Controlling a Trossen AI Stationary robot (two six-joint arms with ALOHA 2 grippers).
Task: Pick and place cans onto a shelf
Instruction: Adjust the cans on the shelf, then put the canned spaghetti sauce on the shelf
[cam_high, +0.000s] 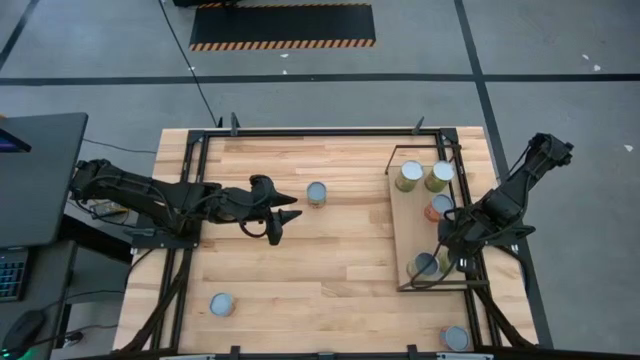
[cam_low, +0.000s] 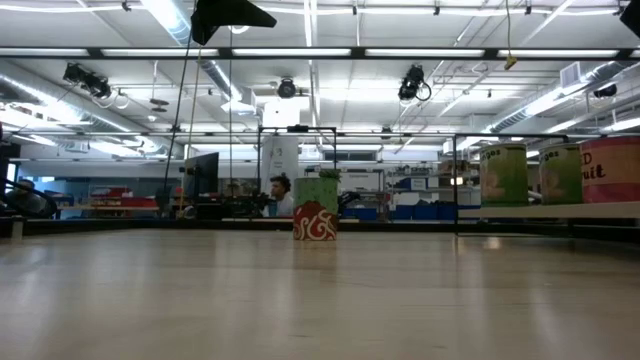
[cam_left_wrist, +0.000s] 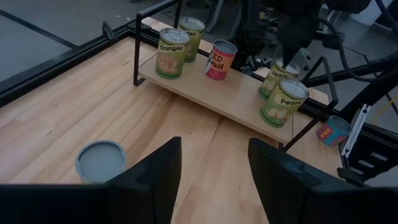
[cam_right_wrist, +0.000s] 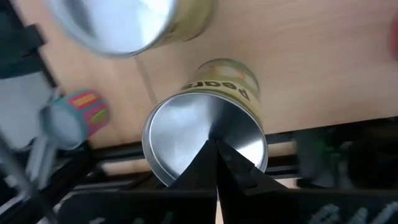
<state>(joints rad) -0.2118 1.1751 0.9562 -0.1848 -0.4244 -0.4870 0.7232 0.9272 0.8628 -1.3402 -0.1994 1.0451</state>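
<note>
A small upright tin with a silver round top and a green-and-red label (cam_high: 316, 193) stands alone in the middle of the light butcher-block tabletop (cam_high: 300, 270), just to the right of the left gripper (cam_high: 287, 215), apart from its fingertips. Its long axis is vertical, round top facing up; in the low view (cam_low: 316, 220) it stands straight. The left gripper hangs above the tabletop with its two dark fingers (cam_left_wrist: 155, 177) parted to a medium gap and nothing between them.

The flat light-wood shelf with a thin black metal frame (cam_high: 410, 225) lies along the right side of the tabletop. Five tins stand upright on it: an olive "Oranges" tin (cam_left_wrist: 171, 52) and a second olive tin (cam_left_wrist: 191, 37) at the far end, a red fruit tin (cam_left_wrist: 220, 60) in the middle, and two green "Pears" tins (cam_left_wrist: 283, 101) at the near end.

The right gripper (cam_high: 443, 250) sits over the near end of the shelf, fingers pinched together and holding nothing, their tips above the silver top of one "Pears" tin (cam_right_wrist: 205, 140); whether they touch it is hard to say.

Two more tins stand on the tabletop: a silver-topped one near left (cam_high: 222, 304) and a blue-and-pink one near right (cam_high: 456, 338), beyond the shelf's near end.
</note>
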